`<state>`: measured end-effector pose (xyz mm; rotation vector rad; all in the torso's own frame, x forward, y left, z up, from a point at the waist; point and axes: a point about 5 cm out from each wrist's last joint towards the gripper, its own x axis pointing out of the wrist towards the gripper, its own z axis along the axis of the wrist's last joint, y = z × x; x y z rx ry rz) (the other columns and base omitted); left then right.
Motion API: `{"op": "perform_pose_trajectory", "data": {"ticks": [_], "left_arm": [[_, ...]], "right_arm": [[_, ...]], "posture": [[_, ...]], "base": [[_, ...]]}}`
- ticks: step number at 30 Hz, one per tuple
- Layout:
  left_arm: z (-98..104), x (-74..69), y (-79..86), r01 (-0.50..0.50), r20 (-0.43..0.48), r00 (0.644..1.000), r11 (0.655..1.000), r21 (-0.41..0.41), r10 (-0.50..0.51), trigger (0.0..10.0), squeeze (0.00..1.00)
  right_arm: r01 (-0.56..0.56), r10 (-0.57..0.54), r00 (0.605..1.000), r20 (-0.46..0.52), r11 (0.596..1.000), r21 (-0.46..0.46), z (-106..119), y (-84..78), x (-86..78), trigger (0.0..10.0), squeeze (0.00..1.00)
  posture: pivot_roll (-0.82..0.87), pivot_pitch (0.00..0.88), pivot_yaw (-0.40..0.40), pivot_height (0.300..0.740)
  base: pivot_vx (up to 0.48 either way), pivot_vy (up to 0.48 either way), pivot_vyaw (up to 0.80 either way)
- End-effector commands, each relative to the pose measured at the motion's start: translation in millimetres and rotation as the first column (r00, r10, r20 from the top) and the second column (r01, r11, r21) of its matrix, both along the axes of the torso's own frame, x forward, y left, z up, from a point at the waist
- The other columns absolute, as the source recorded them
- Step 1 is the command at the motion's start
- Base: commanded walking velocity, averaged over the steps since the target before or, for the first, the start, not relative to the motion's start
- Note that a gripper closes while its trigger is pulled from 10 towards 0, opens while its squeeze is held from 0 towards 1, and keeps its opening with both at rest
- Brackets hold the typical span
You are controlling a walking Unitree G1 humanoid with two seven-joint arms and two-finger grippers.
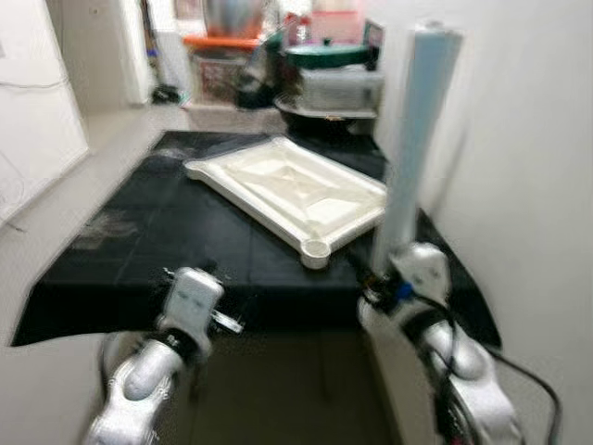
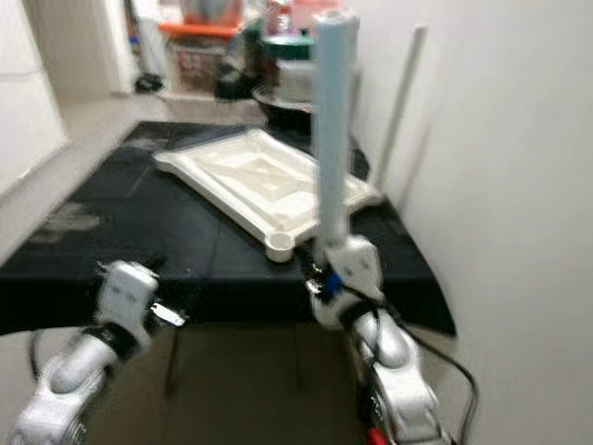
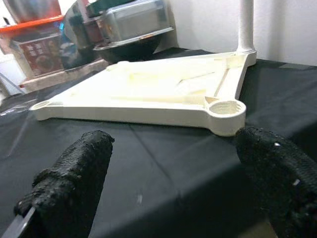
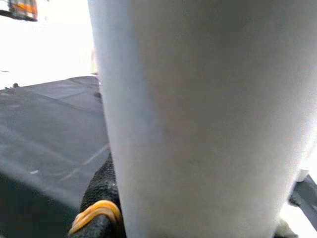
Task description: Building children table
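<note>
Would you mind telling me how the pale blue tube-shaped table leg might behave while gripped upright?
The pale blue table leg looks rigid and straight, so flopping seems unlikely. It towers above the right gripper, which holds its bottom end, so it may lever sideways. Its smooth round surface could slip or roll.

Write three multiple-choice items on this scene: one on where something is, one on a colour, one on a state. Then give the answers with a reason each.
1. Where does the white tabletop lie?
A. On the black mat
B. On the bare floor
C. Against the wall

2. What colour is the table leg held upright?
A. Red
B. Pale blue-grey
C. Black

3. What state is the left tool in?
A. Shut on a leg
B. Shut on the tabletop
C. Open, holding nothing

Answers:
1 A, it rests flat on the black mat, underside up.
2 B, the tube looks pale blue-grey in the right tool.
3 C, the left wrist view shows its fingers apart with only mat between.
</note>
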<state>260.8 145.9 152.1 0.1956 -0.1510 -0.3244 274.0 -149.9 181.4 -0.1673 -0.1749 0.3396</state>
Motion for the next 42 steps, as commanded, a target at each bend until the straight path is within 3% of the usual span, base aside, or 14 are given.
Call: {"op": "perform_pose_trajectory", "data": {"ticks": [1,19,27,34,42], "left_arm": [[0,-0.3,-6.4,0.025,0.003,1.000,1.000,0.000,-0.025,10.0,0.00],[-4,0.5,-0.1,-0.010,-0.040,0.999,0.999,-0.036,0.008,10.0,0.00],[-5,1.1,-2.0,0.012,-0.049,0.999,0.999,-0.039,-0.014,10.0,0.00],[-5,2.5,-5.3,0.025,-0.055,0.998,0.998,-0.053,-0.028,10.0,0.00],[-7,4.2,-5.2,0.026,-0.068,0.997,0.999,-0.048,-0.029,10.0,0.00]], "right_arm": [[-0.006,0.006,1.000,0.020,1.000,-0.002,7,-4.5,2.8,10.0,0.00],[-0.073,0.072,0.997,0.040,0.996,0.041,18,5.9,13.3,10.0,0.00],[-0.050,0.051,0.999,-0.012,0.993,0.111,13,8.9,15.0,10.0,0.00],[-0.043,0.045,0.999,-0.011,0.994,0.104,13,8.0,16.7,10.0,0.00],[-0.036,0.038,0.999,-0.015,0.993,0.110,11,10.8,17.3,10.0,0.00]], "posture": [[0.04,0.000,-0.071,0.740],[0.06,0.000,-0.071,0.740],[0.06,0.000,-0.063,0.740],[0.05,0.000,-0.064,0.740],[0.05,0.000,-0.059,0.740]], "base": [[0.480,0.000,0.00],[0.086,0.000,0.00],[0.000,0.420,-0.47],[0.000,0.000,-0.14],[0.000,0.360,0.00]]}}
